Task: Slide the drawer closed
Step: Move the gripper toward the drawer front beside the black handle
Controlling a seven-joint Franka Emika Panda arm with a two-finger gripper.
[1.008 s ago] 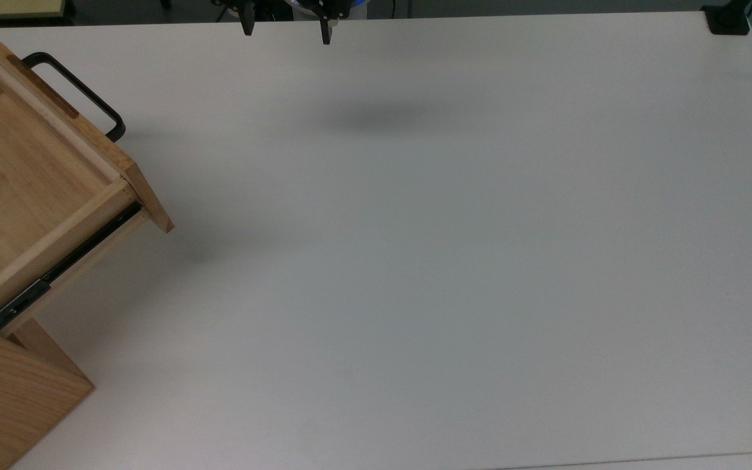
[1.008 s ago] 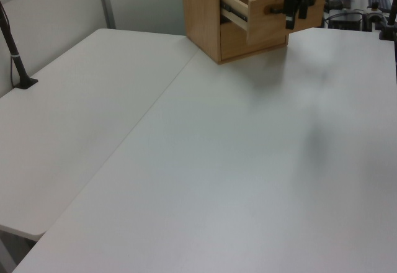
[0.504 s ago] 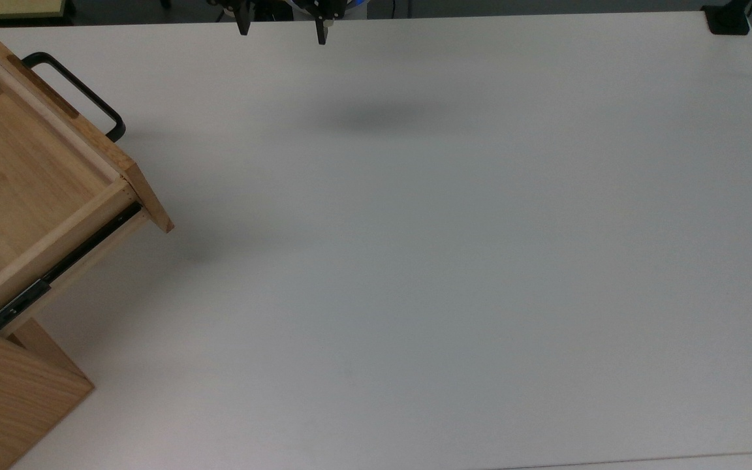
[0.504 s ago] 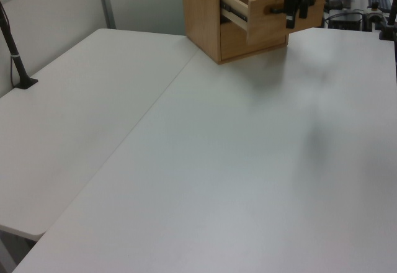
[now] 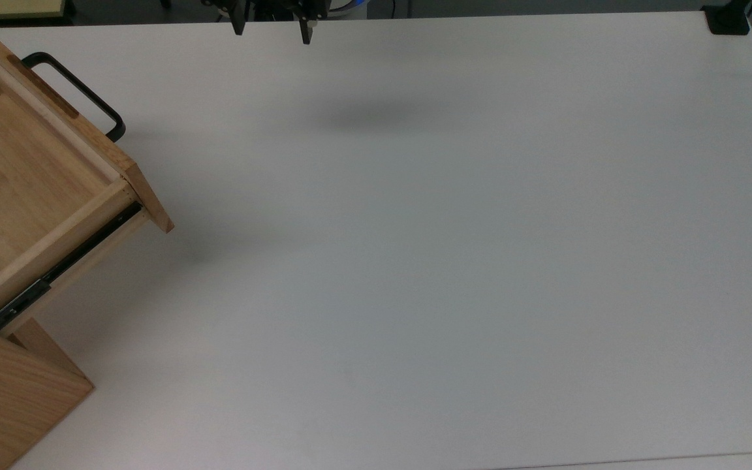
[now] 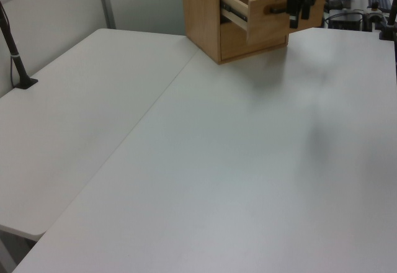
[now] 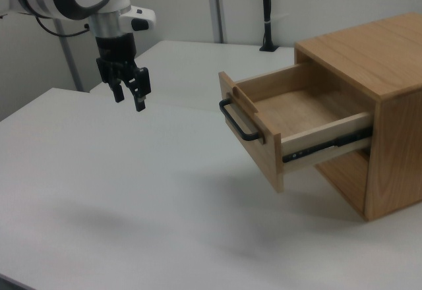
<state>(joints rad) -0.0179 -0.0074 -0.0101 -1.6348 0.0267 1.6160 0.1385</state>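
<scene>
The drawer (image 7: 290,122) stands pulled well out of its wooden cabinet (image 7: 369,92), at the right view's right and the top view's left edge. Its black bar handle (image 7: 239,122) juts from the front panel, and a black side rail (image 7: 323,147) shows along the exposed side. The inside of the drawer looks bare. The tool (image 7: 129,97) hangs above the white bench (image 7: 132,198), well apart from the handle, at the right view's left. Its two dark fingers (image 5: 238,26) point downward with a clear gap between them, released and grasping nothing.
</scene>
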